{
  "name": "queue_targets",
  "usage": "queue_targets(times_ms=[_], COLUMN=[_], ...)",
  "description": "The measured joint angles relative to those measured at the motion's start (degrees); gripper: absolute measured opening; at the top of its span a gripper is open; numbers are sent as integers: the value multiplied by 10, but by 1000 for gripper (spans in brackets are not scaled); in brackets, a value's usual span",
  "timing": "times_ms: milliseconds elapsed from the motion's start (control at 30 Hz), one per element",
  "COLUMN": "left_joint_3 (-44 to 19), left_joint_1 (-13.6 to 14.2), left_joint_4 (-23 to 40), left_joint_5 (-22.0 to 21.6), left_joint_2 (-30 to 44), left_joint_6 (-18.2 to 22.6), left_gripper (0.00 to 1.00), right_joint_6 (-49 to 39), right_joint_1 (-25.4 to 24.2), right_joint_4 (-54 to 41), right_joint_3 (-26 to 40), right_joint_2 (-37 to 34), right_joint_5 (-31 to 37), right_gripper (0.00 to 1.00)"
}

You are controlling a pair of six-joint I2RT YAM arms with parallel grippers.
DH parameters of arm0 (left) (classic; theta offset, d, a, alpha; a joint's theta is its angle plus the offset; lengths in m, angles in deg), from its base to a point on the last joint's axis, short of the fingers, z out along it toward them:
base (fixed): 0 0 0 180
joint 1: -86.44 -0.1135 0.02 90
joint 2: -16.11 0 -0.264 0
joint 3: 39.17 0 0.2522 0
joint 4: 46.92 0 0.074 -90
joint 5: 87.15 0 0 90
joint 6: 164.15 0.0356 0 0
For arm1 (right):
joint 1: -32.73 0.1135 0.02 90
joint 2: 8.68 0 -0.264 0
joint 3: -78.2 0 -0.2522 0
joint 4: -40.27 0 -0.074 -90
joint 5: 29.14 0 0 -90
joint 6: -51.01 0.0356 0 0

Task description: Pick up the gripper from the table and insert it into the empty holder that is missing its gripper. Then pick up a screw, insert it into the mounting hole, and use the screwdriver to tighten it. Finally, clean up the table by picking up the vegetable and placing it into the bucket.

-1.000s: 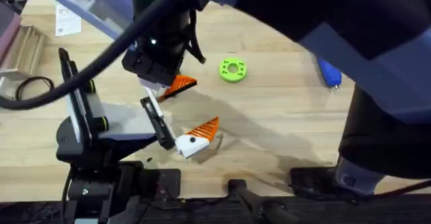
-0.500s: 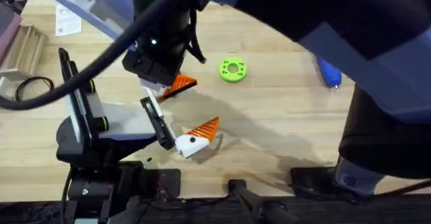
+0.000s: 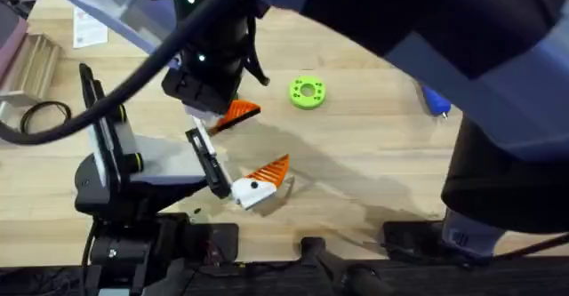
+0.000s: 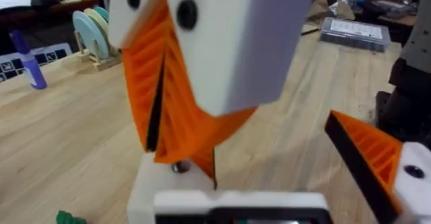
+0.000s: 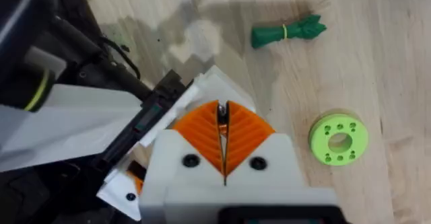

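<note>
My right gripper (image 3: 224, 111) reaches across the table, its orange ribbed pads shut on a small metal screw (image 5: 220, 114). The screw's tip (image 4: 178, 167) rests on the white holder (image 4: 168, 190), one finger block of my left gripper (image 3: 227, 154). That gripper stands wide open. An orange gripper wedge with a dark edge (image 4: 211, 162) rises from the holder behind the pads. The pads hide the mounting hole. The blue screwdriver (image 3: 434, 98) lies at the right, partly under my right arm. The green vegetable (image 5: 288, 31) lies on the wood beyond the holder. The bucket is out of view.
A lime-green ring disc (image 3: 308, 92) lies right of the grippers. A wooden box (image 3: 36, 56) and a black cable loop (image 3: 40, 116) sit at the far left. My right arm hangs large and dark over the right half of the table.
</note>
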Motion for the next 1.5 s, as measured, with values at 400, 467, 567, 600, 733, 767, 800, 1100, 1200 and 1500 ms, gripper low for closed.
queue_targets(times_ms=[400,467,567,600,733,767,800,1100,1200,1500], left_joint_3=[0,0,0,0,0,0,0,0,0,0], left_joint_1=[0,0,0,0,0,0,0,0,0,0], left_joint_4=[0,0,0,0,0,0,0,0,0,0], left_joint_5=[0,0,0,0,0,0,0,0,0,0], left_joint_2=[0,0,-1,-1,-1,-1,-1,-1,-1,0], left_joint_6=[0,0,2,3,3,3,3,3,3,0], left_gripper=[986,985,986,986,986,986,986,986,986,986], right_joint_6=[0,0,0,0,0,0,0,0,0,2], right_joint_1=[0,0,0,0,0,0,0,0,0,0], right_joint_4=[-3,-5,-16,-19,-19,-19,-19,-9,-9,-9], right_joint_3=[0,0,0,0,0,0,0,0,0,0], right_joint_2=[0,0,0,-1,-1,-1,-1,-1,-1,-13], right_joint_5=[0,0,0,0,0,0,0,0,0,-2], right_gripper=[6,6,6,6,6,6,6,6,6,5])
